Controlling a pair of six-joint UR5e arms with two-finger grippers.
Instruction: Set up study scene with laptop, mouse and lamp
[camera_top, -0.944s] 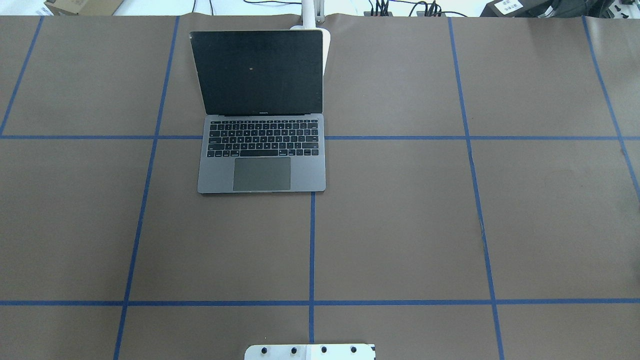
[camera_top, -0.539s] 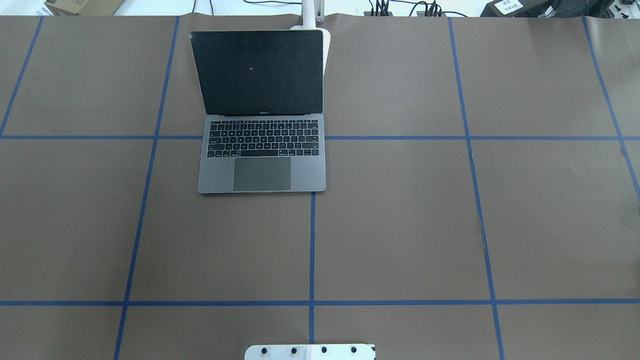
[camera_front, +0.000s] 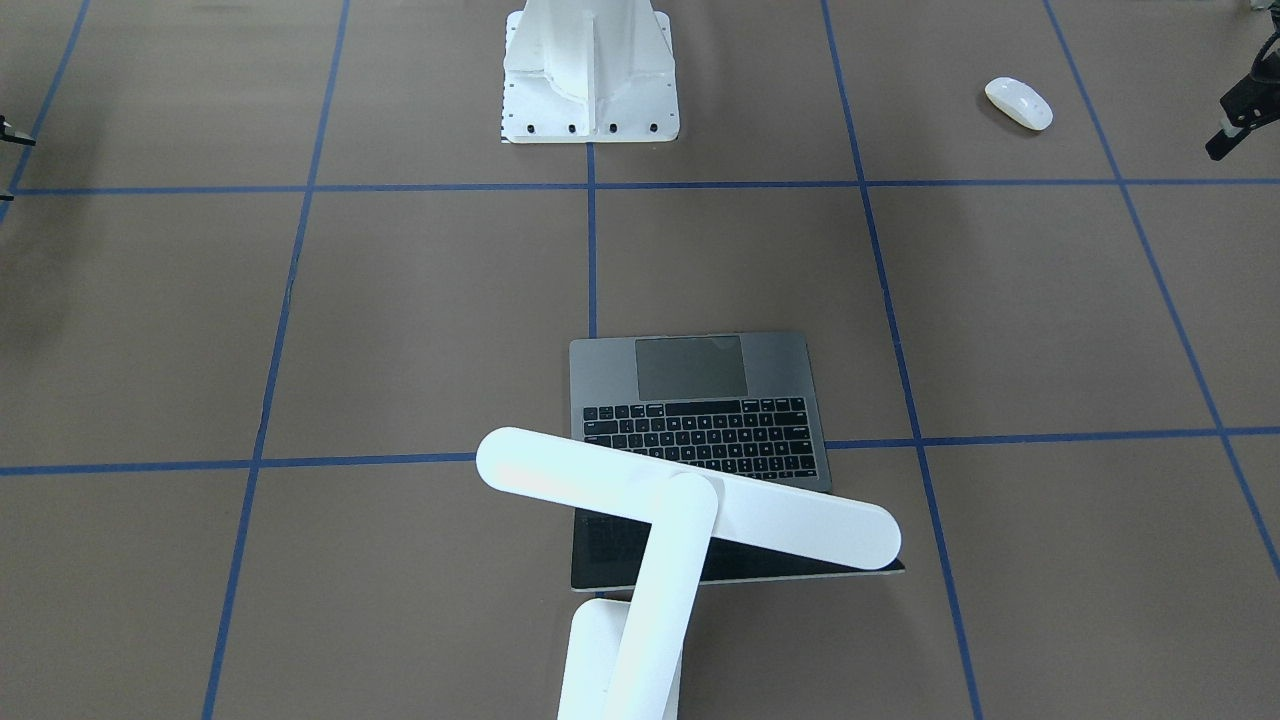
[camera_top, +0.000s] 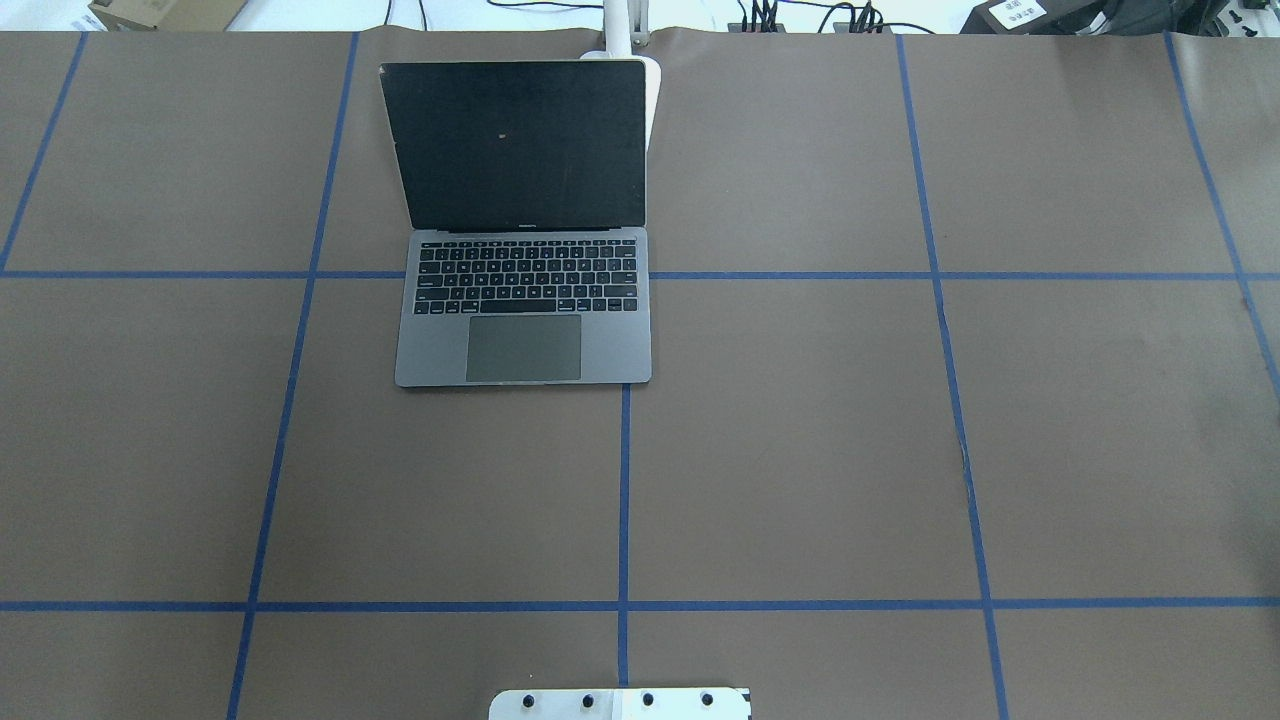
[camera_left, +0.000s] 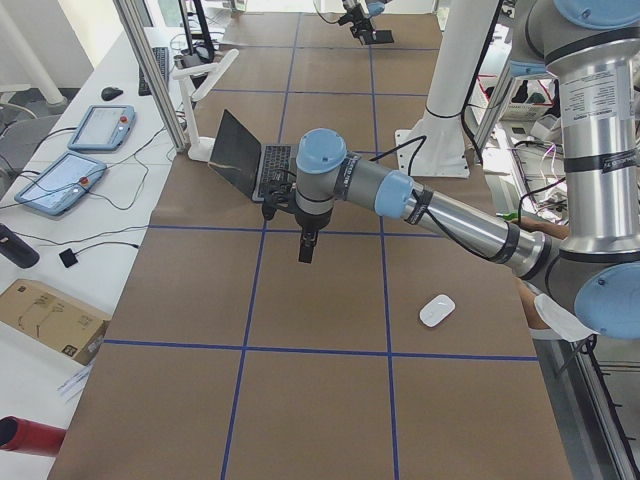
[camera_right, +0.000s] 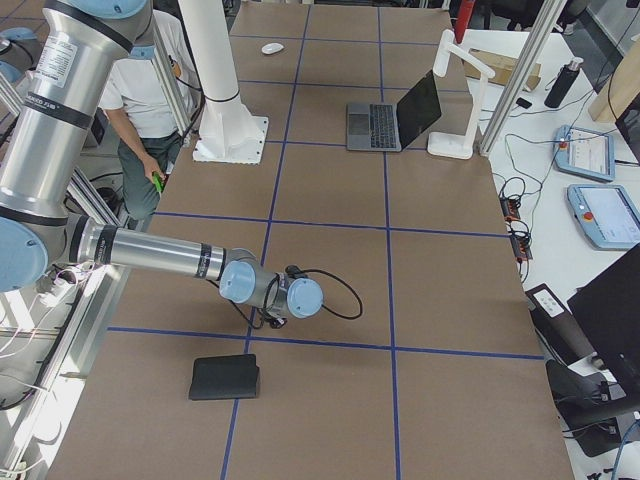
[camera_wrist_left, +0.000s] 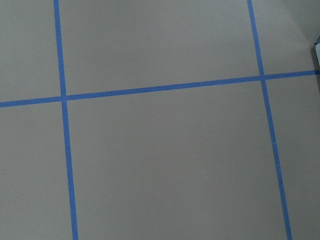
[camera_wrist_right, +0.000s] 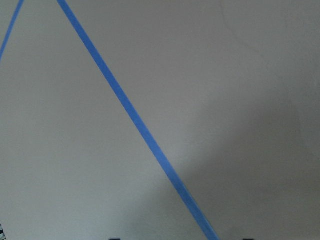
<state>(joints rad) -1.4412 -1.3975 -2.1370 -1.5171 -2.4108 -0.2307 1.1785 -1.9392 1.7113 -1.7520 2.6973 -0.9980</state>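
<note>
The laptop (camera_top: 525, 300) stands open on the table (camera_top: 800, 480) close to its far edge from the robot, a little to the robot's left of the middle, with its dark screen upright and its keyboard and trackpad turned toward the robot. The lamp (camera_front: 690, 505) stands just behind the screen at that same far edge; in the front-facing view its long flat head lies tilted across the top of the screen, and its slanted arm runs down to the base. The mouse (camera_front: 1018, 103) lies flat near the robot-side edge of the table, on the robot's left of the white pedestal (camera_front: 590, 80), well apart from the laptop and the lamp. The left gripper (camera_left: 305, 252) hangs pointing down over bare table between the laptop and the table's left end, touching nothing and apart from the mouse; whether its jaws are apart or together I cannot tell. The right gripper (camera_right: 272, 318) sits low over the table toward the right end, near a black mat (camera_right: 225, 377) but not on it; its jaws are mostly hidden under the wrist, but they are open. Both wrist cameras show mostly the brown table cover and blue tape lines (camera_wrist_left: 65, 150).
</note>
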